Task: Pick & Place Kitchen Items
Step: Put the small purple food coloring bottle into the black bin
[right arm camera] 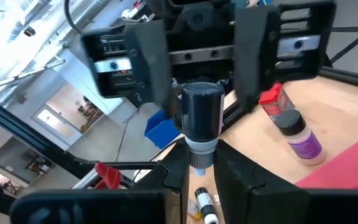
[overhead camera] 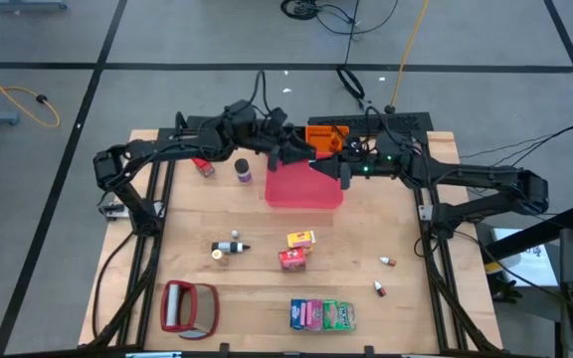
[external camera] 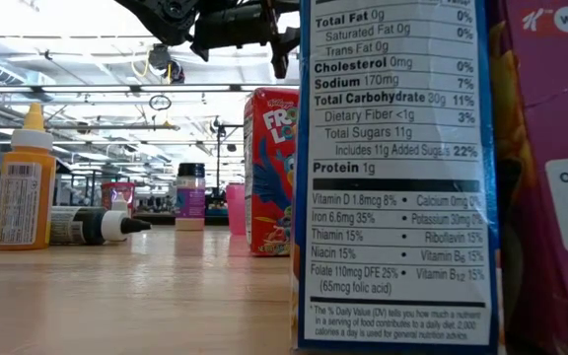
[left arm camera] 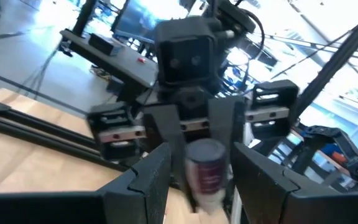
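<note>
My right pincer (right arm camera: 201, 165) is nearly closed on the pale neck end of a small bottle (right arm camera: 202, 115). It holds the bottle up off the bench (overhead camera: 366, 298), with the dark base end up and the pale nozzle end down.

My left pincer (left arm camera: 204, 177) faces it from the far side at about half width. Its fingers (left arm camera: 148, 177) straddle the bottle's body, and a thin gap seems to show on each side, so I judge it is not gripping yet.

The red tray (right arm camera: 353, 162) lies below and just to one side of the right pincer. Beyond it, a purple jar (right arm camera: 300, 137) and a small red container (right arm camera: 271, 99) sit on the bench.

I expect the bottle to be very light, rigid plastic, round and smooth. That means it can twist or squirt out under a hard pinch, and the narrow neck gives only a short hold.

The straight body above the cap looks like the better place to grip, squarely across its width and with the pads flat. The cap's edge is a poor choice, because it could rock there.
</note>
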